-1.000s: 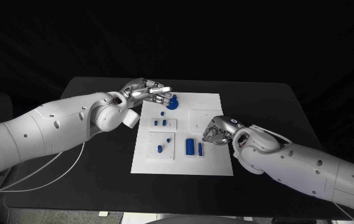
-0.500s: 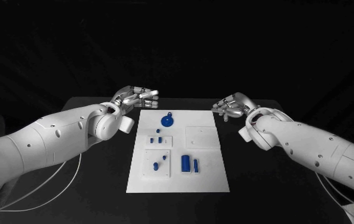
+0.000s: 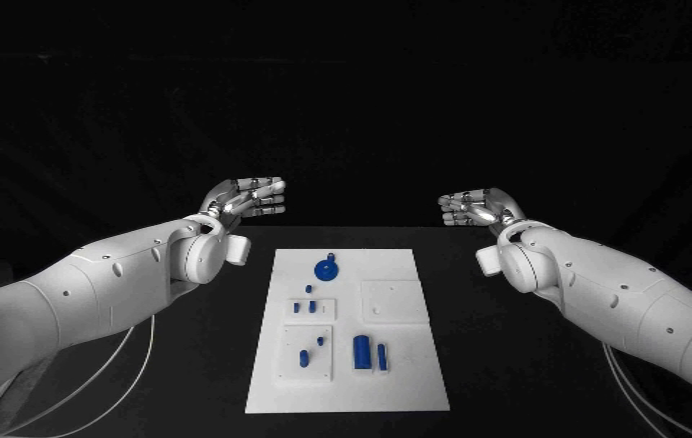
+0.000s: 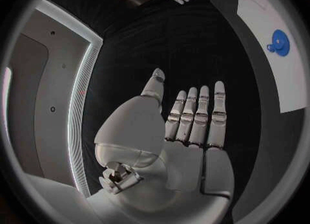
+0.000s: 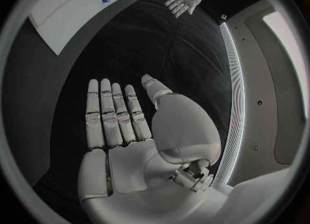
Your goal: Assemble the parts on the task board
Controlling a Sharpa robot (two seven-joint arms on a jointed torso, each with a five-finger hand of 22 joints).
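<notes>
Left hand (image 3: 245,198): raised at ten o'clock off the task board (image 3: 404,378), fingers straight, slightly apart, holding nothing.
Right hand (image 3: 476,206): at two o'clock, the same.

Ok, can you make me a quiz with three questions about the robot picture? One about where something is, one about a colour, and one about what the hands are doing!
1. Where is the round part on the task board?
A. far end
B. near end
C. off the board

2. What colour are the parts?
A. red
B. blue
C. green

3. What are the left hand and right hand doing?
A. holding parts
B. pressing the board
C. raised, holding nothing

Answers: 1 A, it sits at the board's far end. 2 B, every piece is blue. 3 C, both wrist views show flat, bare palms.
</notes>
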